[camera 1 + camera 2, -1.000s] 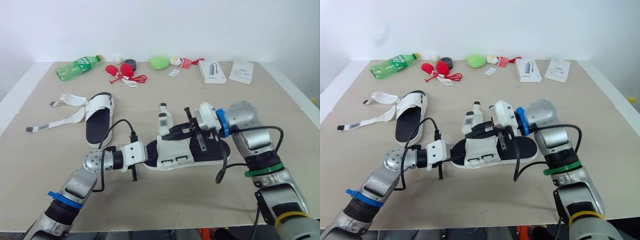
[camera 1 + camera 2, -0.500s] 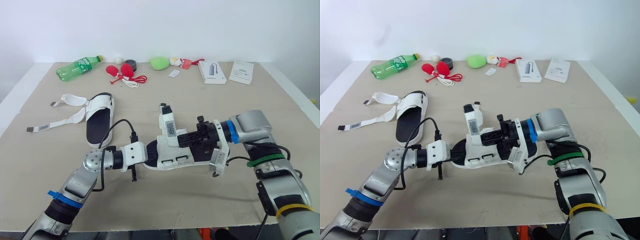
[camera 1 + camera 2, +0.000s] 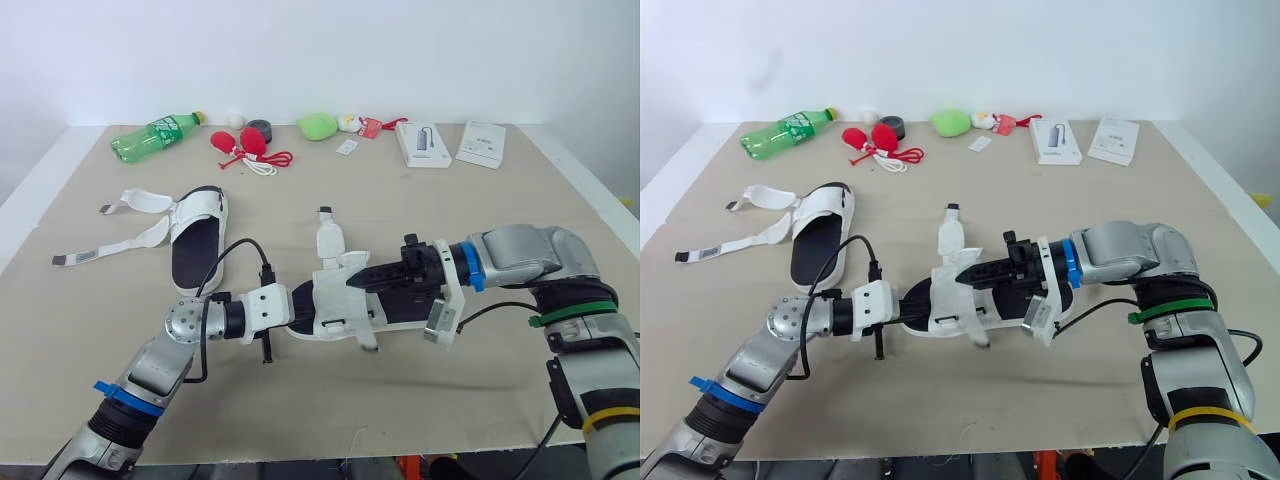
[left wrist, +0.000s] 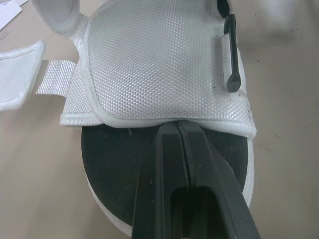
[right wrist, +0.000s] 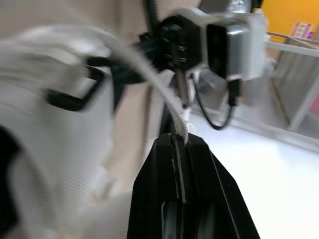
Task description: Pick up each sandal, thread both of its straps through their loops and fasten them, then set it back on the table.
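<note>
Sandal (image 3: 340,305) at the middle of the table (image 3: 300,400), white mesh upper over a black footbed, the edge of its upper pinched in the left gripper's (image 4: 177,130) closed fingers. One strap (image 3: 327,238) sticks straight up off it. The right gripper (image 5: 178,140) has its fingers pinched tight on a strip of white webbing (image 5: 167,92). A black loop (image 4: 231,59) lies against the mesh. The other sandal (image 3: 197,238) sits flat off to the left, straps (image 3: 105,248) splayed loose

Left tool (image 3: 297,304) pinched closed, arm extended forward, right tool (image 3: 355,282) pinched closed, forearm pointing leftward
</note>
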Action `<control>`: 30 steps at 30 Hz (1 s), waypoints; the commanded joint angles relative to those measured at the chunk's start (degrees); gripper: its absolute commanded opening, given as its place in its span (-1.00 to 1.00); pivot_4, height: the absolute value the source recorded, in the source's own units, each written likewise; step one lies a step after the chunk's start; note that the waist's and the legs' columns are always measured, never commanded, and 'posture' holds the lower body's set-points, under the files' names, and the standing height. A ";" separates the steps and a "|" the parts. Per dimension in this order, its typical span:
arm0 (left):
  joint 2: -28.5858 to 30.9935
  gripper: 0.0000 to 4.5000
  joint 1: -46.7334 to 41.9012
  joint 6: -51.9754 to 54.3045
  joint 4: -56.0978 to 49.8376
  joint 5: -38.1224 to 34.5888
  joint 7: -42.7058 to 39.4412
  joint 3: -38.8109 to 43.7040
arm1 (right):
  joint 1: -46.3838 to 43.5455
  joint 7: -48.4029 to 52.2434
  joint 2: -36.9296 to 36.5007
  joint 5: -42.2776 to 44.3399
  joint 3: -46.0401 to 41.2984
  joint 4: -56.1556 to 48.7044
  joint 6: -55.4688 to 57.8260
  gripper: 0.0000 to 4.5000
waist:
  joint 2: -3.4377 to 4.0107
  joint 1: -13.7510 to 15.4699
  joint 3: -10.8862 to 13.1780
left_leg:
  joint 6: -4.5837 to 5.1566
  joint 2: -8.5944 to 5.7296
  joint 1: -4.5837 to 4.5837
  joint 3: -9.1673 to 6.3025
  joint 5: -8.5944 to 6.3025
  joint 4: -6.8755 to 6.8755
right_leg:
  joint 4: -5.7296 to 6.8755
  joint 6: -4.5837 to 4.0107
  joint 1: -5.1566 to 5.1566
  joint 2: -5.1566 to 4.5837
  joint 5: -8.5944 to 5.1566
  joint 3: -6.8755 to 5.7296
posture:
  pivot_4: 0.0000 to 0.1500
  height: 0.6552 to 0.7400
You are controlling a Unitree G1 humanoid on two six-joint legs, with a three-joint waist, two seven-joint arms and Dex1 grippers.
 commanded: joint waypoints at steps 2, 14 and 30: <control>0.64 -1.00 0.52 0.04 -0.39 -0.14 -0.64 -0.35 | -3.91 -8.27 -3.82 -0.27 7.28 3.58 -0.06 -0.54 | 0.00 -0.09 0.00 | 0.00 -0.01 0.00 0.03 0.00 0.00 | 0.00 0.00 0.00 -0.03 0.00 0.02 | 1.00 1.00; 0.58 -1.00 -1.32 -0.44 1.92 -0.91 -2.80 -0.87 | -8.74 10.83 -19.48 61.87 44.88 2.35 17.17 0.98 | 0.01 -0.02 0.01 | 0.09 -0.11 0.02 0.00 0.00 -0.12 | 0.00 -0.02 0.08 -0.11 -0.05 0.09 | 1.00 1.00; -0.80 -1.00 -5.11 -0.92 6.47 -2.70 -7.00 -1.69 | 22.01 39.32 -36.73 116.62 9.44 -51.17 118.33 0.98 | 0.22 0.33 -0.11 | 0.31 -0.09 0.01 0.02 -0.14 0.17 | 0.08 0.07 0.21 -0.26 -0.22 -0.08 | 1.00 1.00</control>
